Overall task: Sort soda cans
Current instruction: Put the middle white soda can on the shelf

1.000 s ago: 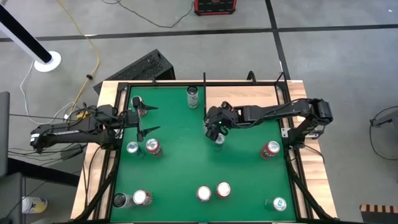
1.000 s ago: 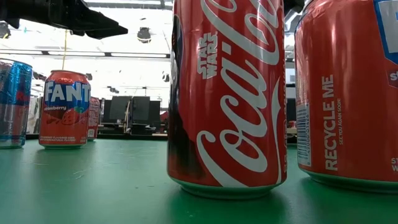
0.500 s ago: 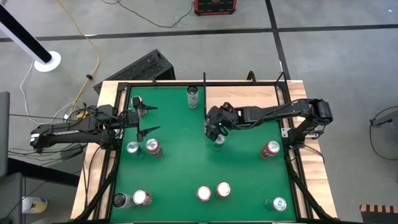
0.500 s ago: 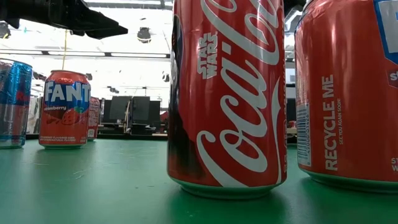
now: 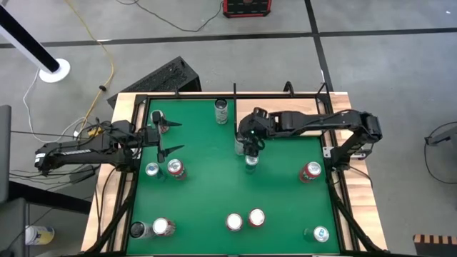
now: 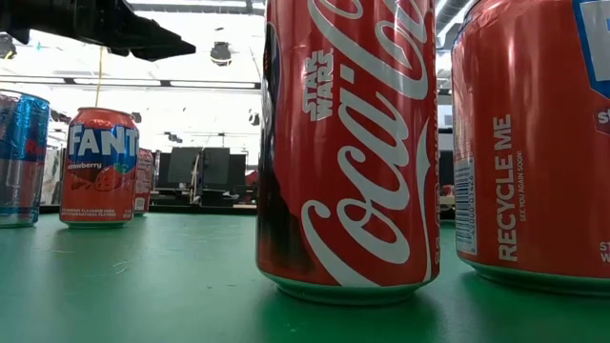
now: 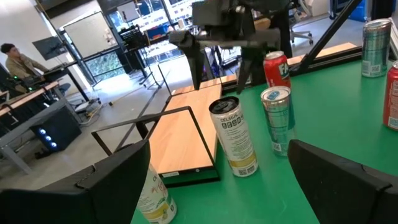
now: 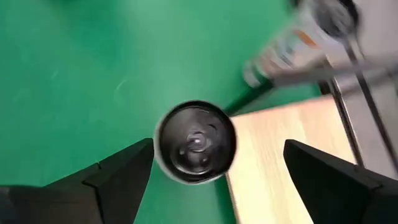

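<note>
Soda cans stand upright and scattered on the green mat (image 5: 207, 193). A white can with a dark top (image 7: 233, 140) (image 8: 196, 142) stands by the corner of the wooden panel (image 5: 278, 118). A silver-green can (image 7: 277, 121) (image 5: 251, 161) is just beside it. My right gripper (image 7: 217, 65) (image 5: 247, 140) hangs open above the white can, slanting down, its fingertips clear of the top. My left gripper (image 5: 176, 136) waits open and level at the table's left side, with a red can (image 5: 158, 116) close to its far finger.
More cans: one at the far edge (image 5: 221, 107), two left of centre (image 5: 151, 169) (image 5: 175, 168), a red one at the right (image 5: 311, 171), two red ones at the near edge (image 5: 234, 222) (image 5: 256, 217), others in both near corners. A person (image 7: 12, 56) sits beyond the table.
My right gripper has risen from low over the white can, drawn slightly toward the table's far edge and rolled about its own axis. The white can stands upright where it was, now showing below the fingers.
</note>
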{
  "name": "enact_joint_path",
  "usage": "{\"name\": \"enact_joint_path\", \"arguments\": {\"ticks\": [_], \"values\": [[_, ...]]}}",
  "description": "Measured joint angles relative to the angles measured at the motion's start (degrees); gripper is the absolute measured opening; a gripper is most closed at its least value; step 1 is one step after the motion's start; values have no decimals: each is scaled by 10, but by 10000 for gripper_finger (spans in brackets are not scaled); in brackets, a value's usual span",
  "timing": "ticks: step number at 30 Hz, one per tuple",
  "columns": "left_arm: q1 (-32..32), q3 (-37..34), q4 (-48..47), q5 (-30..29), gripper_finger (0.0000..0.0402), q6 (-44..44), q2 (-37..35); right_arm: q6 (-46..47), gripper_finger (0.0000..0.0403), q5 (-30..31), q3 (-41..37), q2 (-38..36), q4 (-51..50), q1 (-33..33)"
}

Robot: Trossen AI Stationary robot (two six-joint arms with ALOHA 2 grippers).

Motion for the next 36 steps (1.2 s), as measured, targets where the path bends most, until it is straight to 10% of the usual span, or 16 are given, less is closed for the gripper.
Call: {"name": "enact_joint_path", "arguments": {"ticks": [18, 36], "values": [[0, 0, -1, 0, 368, 0, 0, -212, 384, -227, 7, 6, 1, -71], [0, 0, -12, 0, 368, 2, 0, -221, 384, -225, 5, 48, 24, -89]]}}
